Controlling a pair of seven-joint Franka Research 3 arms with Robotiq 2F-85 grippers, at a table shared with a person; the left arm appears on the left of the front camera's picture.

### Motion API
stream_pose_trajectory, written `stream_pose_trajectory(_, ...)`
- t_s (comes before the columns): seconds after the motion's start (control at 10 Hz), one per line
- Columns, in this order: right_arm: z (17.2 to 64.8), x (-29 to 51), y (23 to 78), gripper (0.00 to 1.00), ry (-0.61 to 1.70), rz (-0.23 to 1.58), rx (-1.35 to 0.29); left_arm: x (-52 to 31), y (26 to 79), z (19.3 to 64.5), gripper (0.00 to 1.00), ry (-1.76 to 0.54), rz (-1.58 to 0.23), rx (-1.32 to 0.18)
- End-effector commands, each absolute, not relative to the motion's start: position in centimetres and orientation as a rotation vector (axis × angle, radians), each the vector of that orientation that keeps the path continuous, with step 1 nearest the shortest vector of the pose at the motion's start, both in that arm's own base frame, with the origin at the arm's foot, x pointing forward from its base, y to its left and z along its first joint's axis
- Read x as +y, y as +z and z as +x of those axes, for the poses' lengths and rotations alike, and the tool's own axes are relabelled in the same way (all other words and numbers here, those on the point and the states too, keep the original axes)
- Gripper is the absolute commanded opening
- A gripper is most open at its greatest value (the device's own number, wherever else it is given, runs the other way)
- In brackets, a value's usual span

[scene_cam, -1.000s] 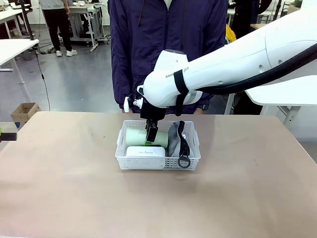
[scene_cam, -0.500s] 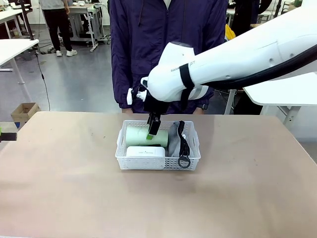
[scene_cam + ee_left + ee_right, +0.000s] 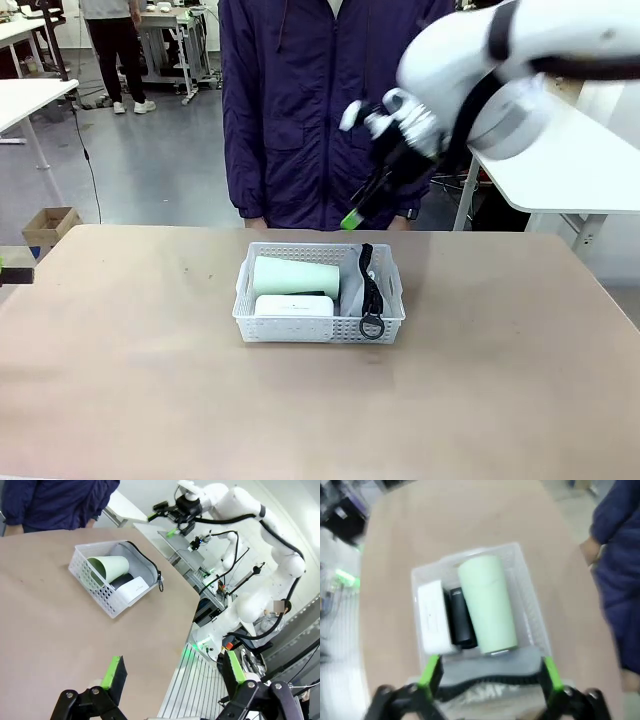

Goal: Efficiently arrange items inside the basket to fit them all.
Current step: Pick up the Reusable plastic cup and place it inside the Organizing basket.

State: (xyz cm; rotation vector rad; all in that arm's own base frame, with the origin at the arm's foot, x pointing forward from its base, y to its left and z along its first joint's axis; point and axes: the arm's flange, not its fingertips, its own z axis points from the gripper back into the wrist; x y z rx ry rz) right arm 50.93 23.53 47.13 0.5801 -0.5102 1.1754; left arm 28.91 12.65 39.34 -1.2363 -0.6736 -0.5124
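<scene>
The white basket sits mid-table. Inside it, a pale green cup lies on its side at the back left, and a white box lies in front of it. A grey pouch fills the right side, its strap ring hanging over the front rim. My right gripper hangs open and empty above the basket's back right. From its wrist I look down on the cup, a black stapler, the box and the pouch. My left gripper is open and empty, far from the basket.
A person in a dark blue jacket stands right behind the table's far edge. A white table stands off to the right. Bare tabletop surrounds the basket on every side.
My right gripper has risen out of the basket and swung up to the right. The cup it hovered at stays lying in the basket.
</scene>
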Motion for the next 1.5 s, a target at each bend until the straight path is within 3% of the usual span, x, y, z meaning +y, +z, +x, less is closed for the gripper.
stream_pose_trajectory(0.0, 45.6, 11.4, 46.2, 1.0, 0.989, 0.818, -0.609, 12.5, 39.6, 28.7, 1.0, -0.512, -1.24, -0.674)
stream_pose_trajectory(0.4, 40.5, -3.6, 40.7, 1.0, 0.54, 1.092, -0.619, 12.5, 39.6, 28.7, 1.0, -0.512, -1.24, -0.674)
stream_pose_trajectory(0.5, 38.8, -6.6, 37.3, 1.0, 0.479, 1.239, -0.641, 12.5, 39.6, 28.7, 1.0, -0.512, -1.24, -0.674)
stream_pose_trajectory(0.7, 36.5, -8.5, 33.7, 1.0, 0.439, 1.363, -0.639, 12.5, 39.6, 28.7, 1.0, -0.512, -1.24, -0.674)
stream_pose_trajectory(1.4, 35.8, -8.5, 34.4, 1.0, 0.423, 1.294, -0.601, 12.5, 39.6, 28.7, 1.0, -0.512, -1.24, -0.674)
